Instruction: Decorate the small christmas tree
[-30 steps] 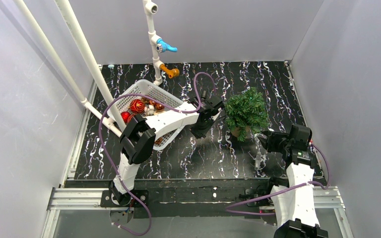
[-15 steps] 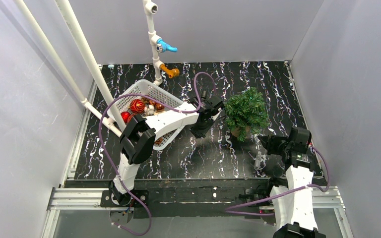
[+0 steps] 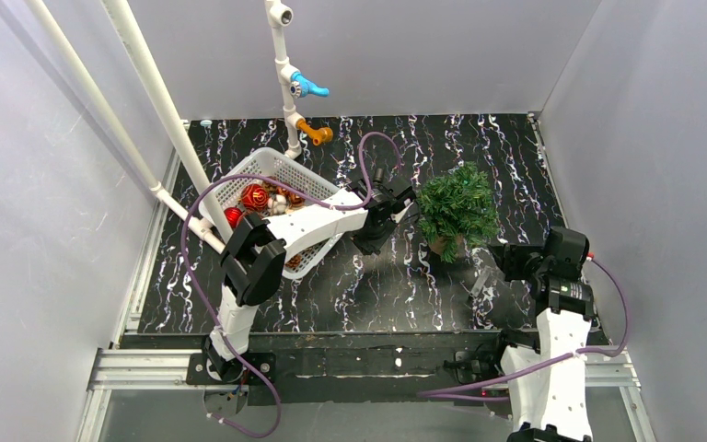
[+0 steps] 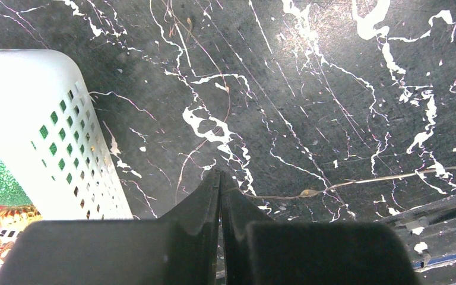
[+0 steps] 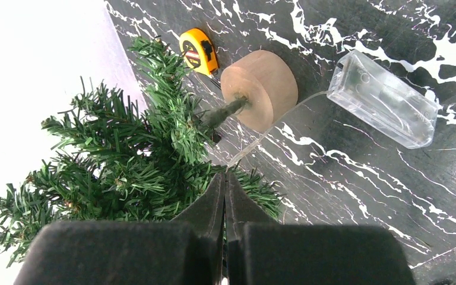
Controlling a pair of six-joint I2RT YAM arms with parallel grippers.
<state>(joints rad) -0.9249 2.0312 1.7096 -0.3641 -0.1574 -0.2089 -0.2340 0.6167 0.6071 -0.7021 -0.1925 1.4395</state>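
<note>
Between closed left claw (image 4: pixel 220 178) and closed right claw (image 5: pixel 225 176), the small christmas tree (image 3: pixel 458 207), upright.

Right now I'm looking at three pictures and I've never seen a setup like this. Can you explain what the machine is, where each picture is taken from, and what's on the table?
These are two robot arms bolted at the near edge of a black marbled table. The wide picture looks down from above and behind them. The other two come from a camera on each wrist, looking along its own claw.

On the table stand a small christmas tree on a wooden base and a white basket of red ornaments. A yellow tape measure and a clear plastic box lie by the tree.

The left claw is shut, over the table beside the basket. The right claw is shut at the tree's branches and appears to pinch the thin wire that runs from the clear box.
</note>
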